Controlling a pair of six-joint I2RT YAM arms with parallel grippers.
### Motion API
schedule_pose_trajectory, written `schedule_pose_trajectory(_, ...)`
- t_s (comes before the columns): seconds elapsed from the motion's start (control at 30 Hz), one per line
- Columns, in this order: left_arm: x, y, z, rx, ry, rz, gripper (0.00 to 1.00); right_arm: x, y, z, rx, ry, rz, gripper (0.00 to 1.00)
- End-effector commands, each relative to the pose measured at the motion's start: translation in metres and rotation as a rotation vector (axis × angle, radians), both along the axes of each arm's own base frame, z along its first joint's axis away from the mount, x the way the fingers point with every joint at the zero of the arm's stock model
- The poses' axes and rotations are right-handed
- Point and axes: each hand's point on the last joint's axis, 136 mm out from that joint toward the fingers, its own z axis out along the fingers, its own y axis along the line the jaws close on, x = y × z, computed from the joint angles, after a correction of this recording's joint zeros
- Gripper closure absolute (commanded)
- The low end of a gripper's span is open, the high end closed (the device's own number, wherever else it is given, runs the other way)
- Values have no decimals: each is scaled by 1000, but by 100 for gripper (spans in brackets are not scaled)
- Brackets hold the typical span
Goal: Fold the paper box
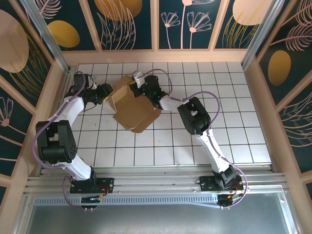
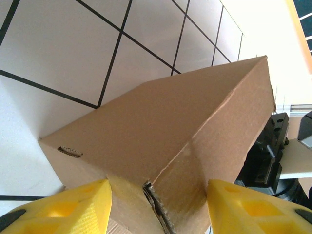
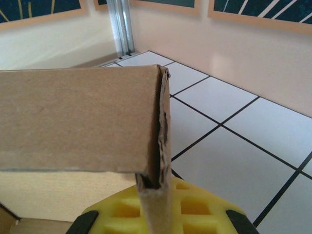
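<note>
The paper box is plain brown cardboard, partly folded, with walls raised at the back and a flap lying flat toward the front right. My left gripper sits at the box's left corner. In the left wrist view its yellow fingers straddle that corner, cardboard filling the gap between them. My right gripper is at the back wall. In the right wrist view it is shut on the upright edge of a doubled wall.
White tiled tabletop lies to the right and front of the box. A pale wooden rim walls in the back and sides. The right arm's black elbow hangs over the tiles right of the box.
</note>
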Motion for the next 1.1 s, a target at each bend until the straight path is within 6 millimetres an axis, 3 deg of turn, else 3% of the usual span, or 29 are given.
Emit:
schedule_pose_trajectory(0.0,-3,-13,13,-31,-33,-56,47,-21,34,-9,-30,22,11,100)
schedule_pose_trajectory(0.17,-6,-14,14,-39,-31,-61,47,-8,32,-18,-179,-101,-165,100)
schedule_pose_trajectory(0.33,-2,-14,24,-40,-51,-62,46,-11,29,-26,-318,-235,-262,100)
schedule_pose_trajectory(0.43,6,-5,54,19,-109,-38,41,-19,31,-28,-281,-173,-192,100)
schedule_pose_trajectory(0.6,14,33,131,193,-241,102,34,-25,25,-31,-258,-116,-122,100)
schedule_pose_trajectory(0.7,22,56,155,253,-265,174,33,-25,21,-29,-259,-106,-109,100)
schedule_pose_trajectory(0.8,47,69,141,281,-200,170,41,-29,22,-30,-242,-71,-63,100)
schedule_pose_trajectory(0.9,77,66,97,268,-74,91,49,-30,19,-29,-229,-61,-54,100)
schedule_pose_trajectory(1.07,92,61,37,233,44,42,52,-32,19,-28,-219,-53,-39,100)
